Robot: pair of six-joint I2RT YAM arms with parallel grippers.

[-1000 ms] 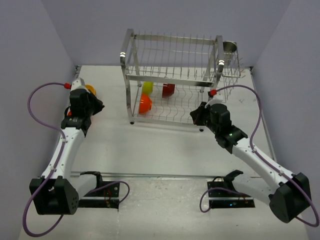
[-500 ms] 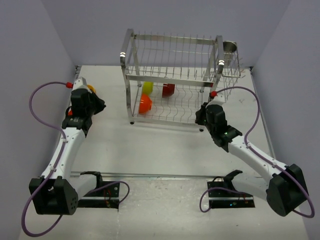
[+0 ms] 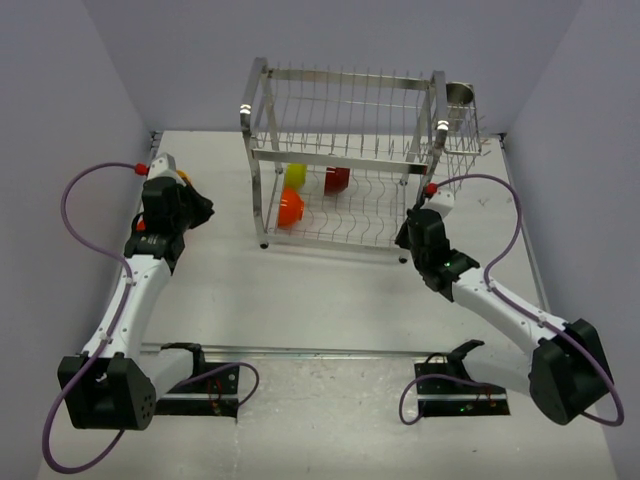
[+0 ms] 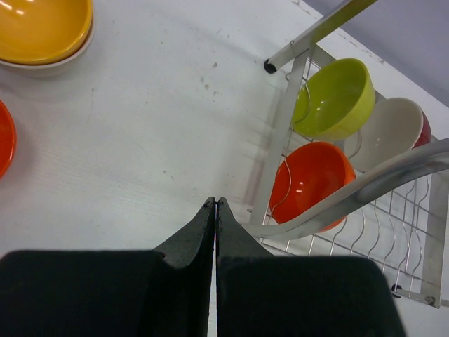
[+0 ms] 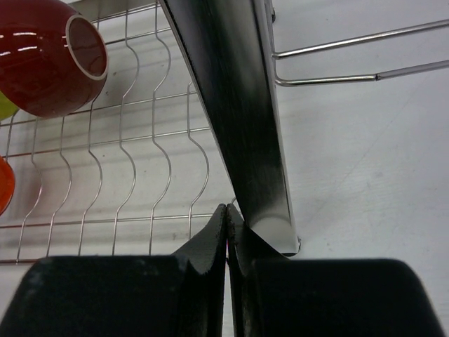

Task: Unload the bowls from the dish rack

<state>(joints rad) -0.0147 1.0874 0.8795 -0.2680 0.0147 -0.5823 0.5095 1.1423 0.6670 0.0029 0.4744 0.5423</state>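
The steel dish rack (image 3: 345, 160) stands at the back middle of the table. On its lower tier are a lime-green bowl (image 3: 294, 175), a dark red bowl (image 3: 337, 180) and an orange-red bowl (image 3: 290, 208). The left wrist view shows the lime-green bowl (image 4: 335, 98), the orange-red bowl (image 4: 312, 184) and the dark red bowl's whitish inside (image 4: 391, 132). A yellow bowl (image 4: 43, 28) and part of an orange bowl (image 4: 3, 137) sit on the table. My left gripper (image 4: 215, 203) is shut and empty, left of the rack. My right gripper (image 5: 229, 208) is shut and empty, by the rack's front right post (image 5: 238, 105).
A small metal cup (image 3: 459, 95) stands in the wire side basket (image 3: 458, 150) on the rack's right. Grey walls close in the table on the left, right and back. The rack's upper tier holds nothing I can see.
My right gripper has moved down and right, close to the rack's front right post. My left gripper has barely moved. Both stay shut.
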